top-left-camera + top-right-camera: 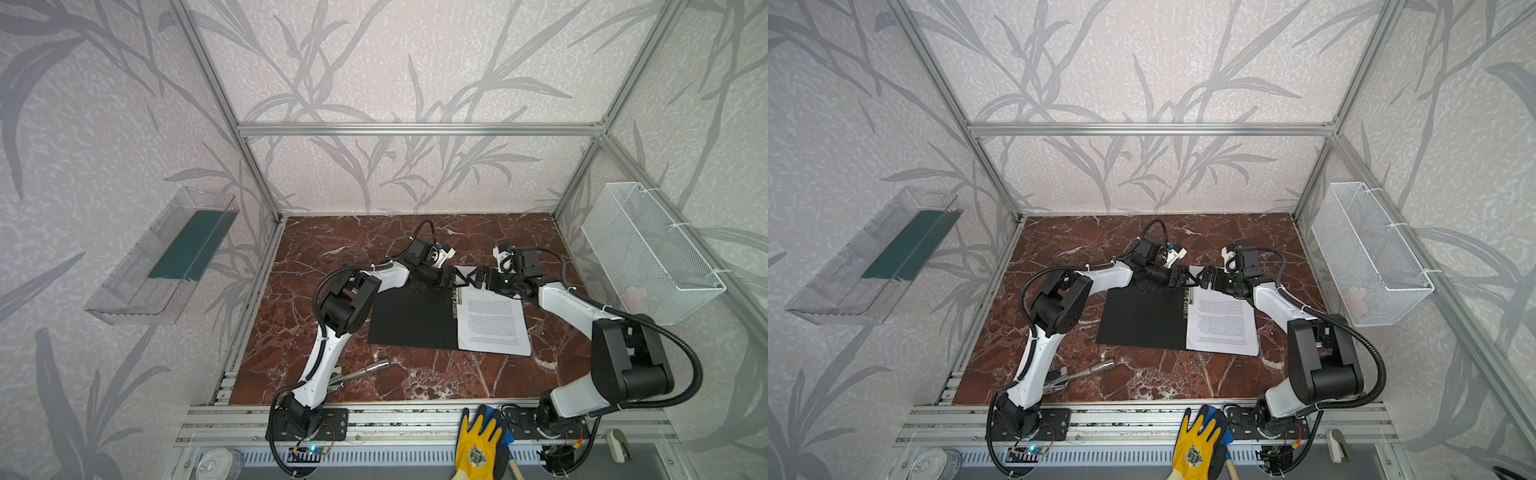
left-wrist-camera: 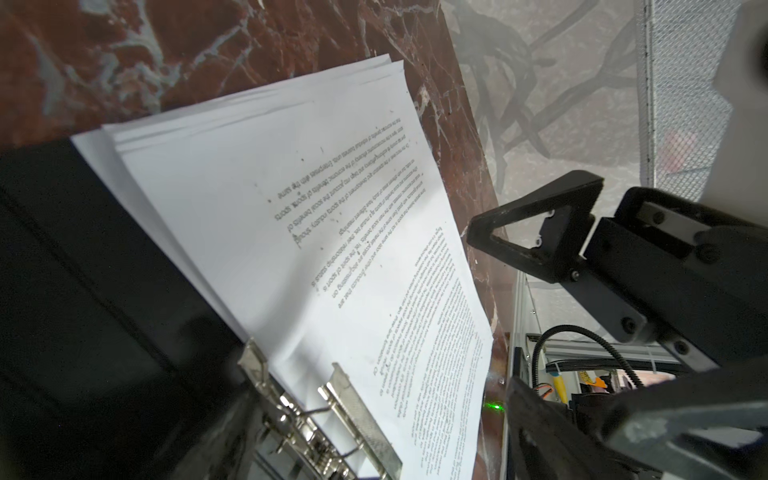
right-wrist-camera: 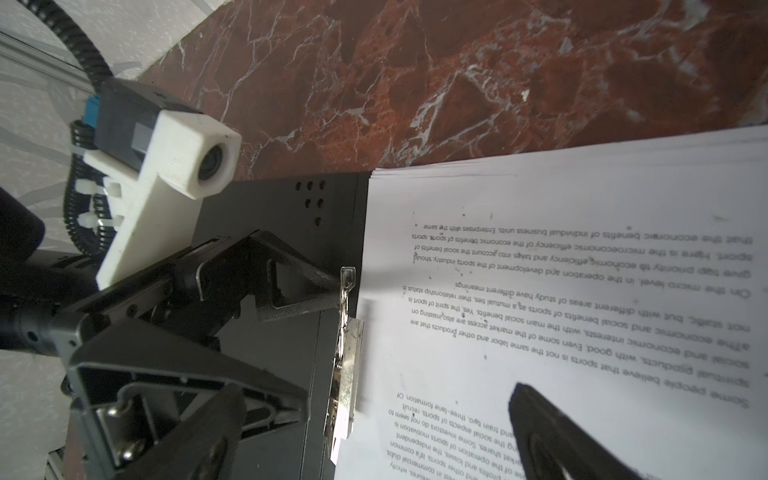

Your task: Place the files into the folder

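Jaws of both grippers stand apart and hold nothing. The left gripper (image 3: 322, 345) has the clip (image 3: 348, 365) just past its tips, and one fingertip (image 3: 328, 297) touches the clip's raised lever (image 3: 348, 275). The right gripper (image 2: 490, 305) faces it tip to tip, close by, over the end of the files (image 1: 492, 324).

The files lie under the right jaws and run away from both pairs. They rest on the black inside of the open folder (image 1: 409, 318), on the right jaws' side of the clip. Whether the clip bites them I cannot tell.

Likely troubles:
- The fingertip could slip off the thin lever, letting the clip snap or stay up.
- The sheet edges are fanned, so a clamp may miss some sheets.
- A sideways push could slide the light folder across the table (image 1: 332, 241).
- With the tips this near, either arm could knock the other.
- A jaw dragging on the top sheet could skew it.

Count: two grippers, one folder, one clip and one stack of files. The stack holds several sheets, too tightly layered to number. Farther off are one metal tool (image 1: 365, 369), one glove (image 1: 478, 444), one basket (image 1: 652, 257) and one clear tray (image 1: 137, 282).
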### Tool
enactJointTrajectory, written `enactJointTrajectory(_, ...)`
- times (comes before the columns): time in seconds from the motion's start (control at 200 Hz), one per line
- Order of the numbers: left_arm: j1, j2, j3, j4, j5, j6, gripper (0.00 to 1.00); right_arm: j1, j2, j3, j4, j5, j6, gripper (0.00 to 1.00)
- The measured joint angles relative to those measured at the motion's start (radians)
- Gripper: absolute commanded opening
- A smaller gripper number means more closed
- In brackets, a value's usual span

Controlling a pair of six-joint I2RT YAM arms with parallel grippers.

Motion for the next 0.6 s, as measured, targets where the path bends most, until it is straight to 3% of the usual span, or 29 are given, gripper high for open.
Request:
enactJointTrajectory(0.32, 0.002, 0.000, -0.010, 0.078, 0.032, -0.058, 0.88, -0.008, 0.000, -0.004, 0.022, -0.019, 0.014, 0.99)
enactJointTrajectory(0.6, -0.001, -0.031, -0.106, 0.201, 0.066, -0.134, 0.88, -0.011, 0.000, -0.021, 0.043, -0.023, 0.050, 0.99)
